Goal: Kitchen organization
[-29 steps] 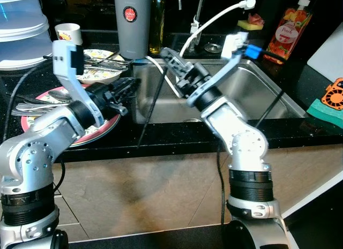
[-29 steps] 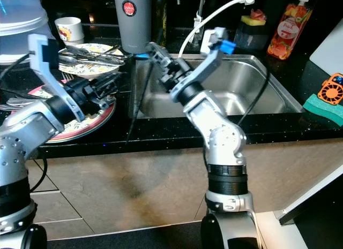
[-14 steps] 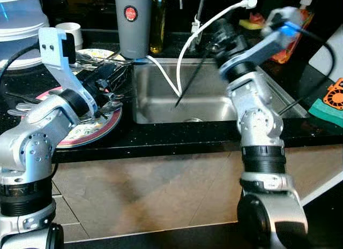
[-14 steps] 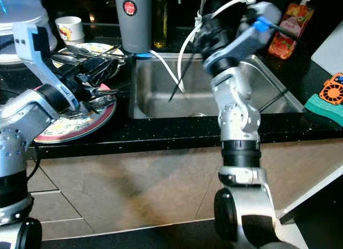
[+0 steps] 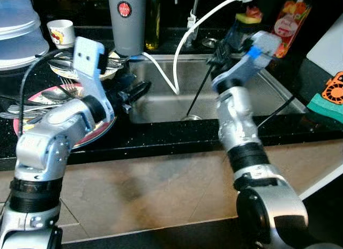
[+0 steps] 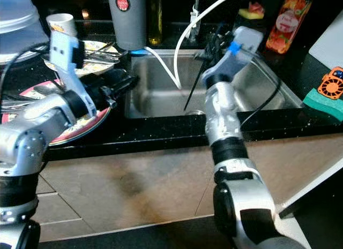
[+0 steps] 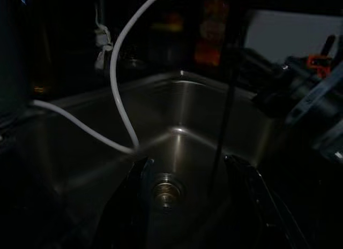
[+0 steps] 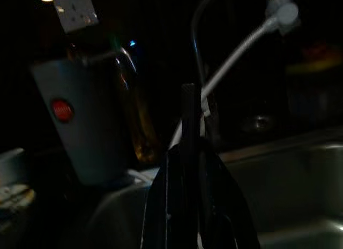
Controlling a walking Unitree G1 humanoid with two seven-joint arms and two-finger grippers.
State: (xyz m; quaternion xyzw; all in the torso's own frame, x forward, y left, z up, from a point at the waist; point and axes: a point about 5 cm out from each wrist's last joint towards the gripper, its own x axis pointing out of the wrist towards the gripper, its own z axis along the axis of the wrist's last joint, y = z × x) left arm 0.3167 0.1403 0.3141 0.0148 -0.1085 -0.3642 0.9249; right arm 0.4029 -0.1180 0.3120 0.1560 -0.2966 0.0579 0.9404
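Both arms are up at the sink (image 5: pixel 278 93) now. The left end effector (image 5: pixel 140 90) hangs at the basin's left rim with its fingers (image 7: pixel 135 193) spread apart and nothing between them, the drain (image 7: pixel 164 191) framed in the gap. Over the basin, the right end effector (image 8: pixel 187 168) has its fingers pressed together on a thin dark rod. The dishes wait on the bench: a red-rimmed plate (image 5: pixel 99 132) loaded with spoons (image 5: pixel 51 93), right beside the left arm. Trouble spots? The white hose (image 5: pixel 179 51) loops down into the sink between the two arms, and either could snag it. A wide swing of the left elbow could sweep that plate off the bench edge.
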